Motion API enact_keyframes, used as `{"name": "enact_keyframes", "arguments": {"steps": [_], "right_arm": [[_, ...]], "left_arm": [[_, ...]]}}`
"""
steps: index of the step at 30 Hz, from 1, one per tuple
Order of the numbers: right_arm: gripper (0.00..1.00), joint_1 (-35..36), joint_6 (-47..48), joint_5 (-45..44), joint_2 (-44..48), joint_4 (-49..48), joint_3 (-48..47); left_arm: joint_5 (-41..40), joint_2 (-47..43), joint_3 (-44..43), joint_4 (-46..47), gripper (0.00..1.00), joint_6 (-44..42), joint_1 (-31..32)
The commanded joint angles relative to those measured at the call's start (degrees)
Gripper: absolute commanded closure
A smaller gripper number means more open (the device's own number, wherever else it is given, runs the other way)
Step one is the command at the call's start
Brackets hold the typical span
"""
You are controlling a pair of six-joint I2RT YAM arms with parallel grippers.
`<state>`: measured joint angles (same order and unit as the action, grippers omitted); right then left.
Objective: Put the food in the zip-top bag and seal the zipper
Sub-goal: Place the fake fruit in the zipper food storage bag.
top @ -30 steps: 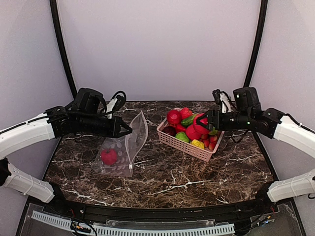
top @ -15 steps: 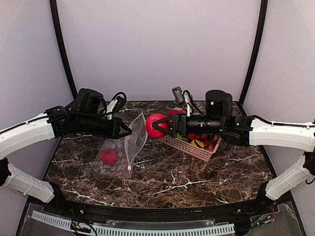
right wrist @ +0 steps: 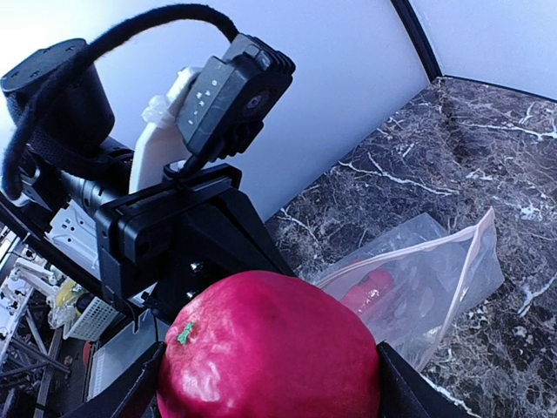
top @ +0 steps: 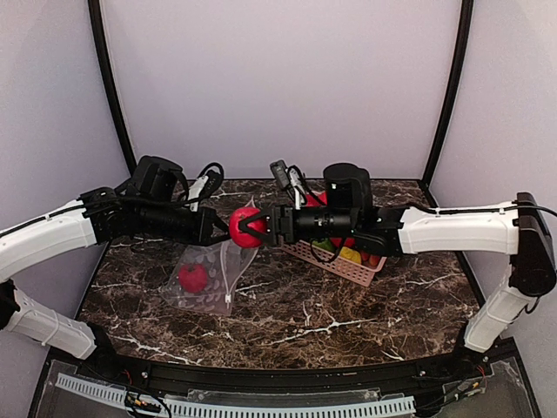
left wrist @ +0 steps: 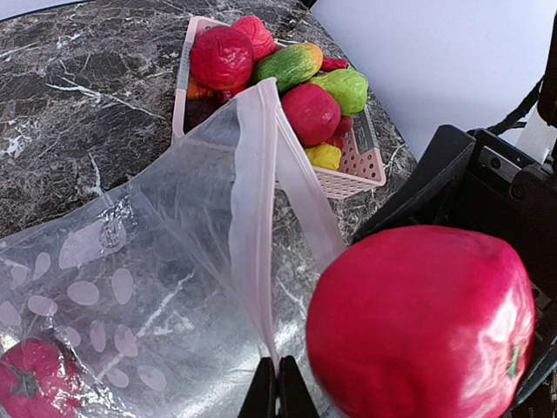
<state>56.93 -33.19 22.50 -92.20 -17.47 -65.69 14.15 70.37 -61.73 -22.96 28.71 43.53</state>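
My right gripper (top: pixel 258 225) is shut on a big red toy fruit (top: pixel 245 226), a piece of the food, held in the air right at the mouth of the zip-top bag (top: pixel 216 272). In the right wrist view that fruit (right wrist: pixel 270 348) fills the space between my fingers. My left gripper (left wrist: pixel 279 373) is shut on the pale zipper (left wrist: pixel 253 218) and holds the bag's mouth edge up. The big fruit (left wrist: pixel 422 322) hangs just right of the raised edge. A smaller red fruit (top: pixel 192 278) lies inside the bag on the table.
A pink lattice basket (top: pixel 352 266) with more red, green and yellow toy food stands right of the bag, under my right arm. In the left wrist view the basket (left wrist: pixel 359 167) shows beyond the bag. The marble table ends at grey walls behind.
My right arm has lifted the big red fruit out of the basket and carried it left to the bag's mouth. The left gripper and the bag have stayed where they were.
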Motion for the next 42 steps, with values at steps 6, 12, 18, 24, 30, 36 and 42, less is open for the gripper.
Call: {"name": "enact_keyframes", "arguments": {"steps": [6, 12, 18, 24, 30, 36, 42], "right_arm": [[0.3, 1.39, 4.01, -7.64, -4.35, 15.03, -6.36], [0.31, 1.41, 4.61, -11.0, -6.2, 20.41, -7.16], [0.3, 1.51, 5.47, -12.17, -7.49, 22.8, -8.85], [0.17, 1.61, 6.18, -12.23, -7.43, 23.23, -9.32], [0.07, 1.59, 6.62, -12.24, -6.67, 23.25, -9.02], [0.06, 1.57, 6.79, -12.29, -6.0, 23.26, -8.98], [0.06, 1.56, 7.25, -11.92, -5.39, 23.23, -9.01]], "left_arm": [[0.55, -0.18, -1.65, -1.4, 0.99, -0.49, -0.36], [0.21, -0.51, -2.18, -1.62, 0.99, -0.78, -0.31], [0.57, -0.29, -2.57, -1.86, 0.99, -0.89, -0.33], [0.5, -0.06, -2.61, -1.84, 0.99, -0.85, -0.36], [0.6, 0.1, -2.52, -1.73, 0.99, -0.76, -0.3], [0.61, 0.28, -2.51, -1.69, 0.99, -0.8, -0.29], [0.52, 0.22, -2.51, -1.74, 0.99, -0.85, -0.33]]}}
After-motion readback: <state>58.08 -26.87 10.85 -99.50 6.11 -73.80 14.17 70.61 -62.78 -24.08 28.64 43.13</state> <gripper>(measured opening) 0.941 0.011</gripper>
